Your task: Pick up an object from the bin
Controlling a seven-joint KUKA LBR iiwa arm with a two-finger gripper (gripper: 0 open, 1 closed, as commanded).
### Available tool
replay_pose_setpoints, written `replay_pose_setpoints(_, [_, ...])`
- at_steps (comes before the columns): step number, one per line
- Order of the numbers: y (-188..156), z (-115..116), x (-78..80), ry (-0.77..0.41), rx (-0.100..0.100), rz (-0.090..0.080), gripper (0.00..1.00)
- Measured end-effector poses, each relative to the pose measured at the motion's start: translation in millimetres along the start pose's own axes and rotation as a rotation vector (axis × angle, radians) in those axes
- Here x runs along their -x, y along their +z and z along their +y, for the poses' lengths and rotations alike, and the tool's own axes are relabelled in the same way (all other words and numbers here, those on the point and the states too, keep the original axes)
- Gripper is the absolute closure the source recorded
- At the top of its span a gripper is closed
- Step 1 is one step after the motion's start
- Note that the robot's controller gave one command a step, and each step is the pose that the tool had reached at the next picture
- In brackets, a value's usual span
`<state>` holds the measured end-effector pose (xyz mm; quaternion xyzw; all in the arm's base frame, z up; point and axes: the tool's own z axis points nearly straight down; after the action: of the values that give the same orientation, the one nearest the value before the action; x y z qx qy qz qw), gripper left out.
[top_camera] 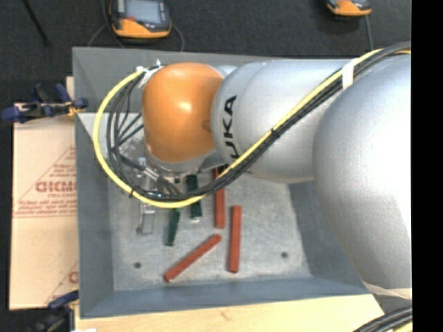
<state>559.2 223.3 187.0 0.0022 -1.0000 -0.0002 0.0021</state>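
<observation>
Gripper [147, 218] sits low in the bin [91, 241], left of centre, just beside a dark green stick [171, 228]; can't tell if the claw's apart or together, so the risk is it misses or shoves that stick into the diagonal red stick [192, 258].

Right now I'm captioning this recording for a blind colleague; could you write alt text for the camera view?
A silver robot arm with an orange wrist cover reaches from the right into a grey metal bin, its pincer low over the left of the floor. Just right of it lie two dark green sticks and three red sticks.
</observation>
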Motion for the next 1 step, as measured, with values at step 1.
replay_pose_setpoints(1, [119.3,-108.9,6.6,-0.258,-0.003,-0.003,0.00])
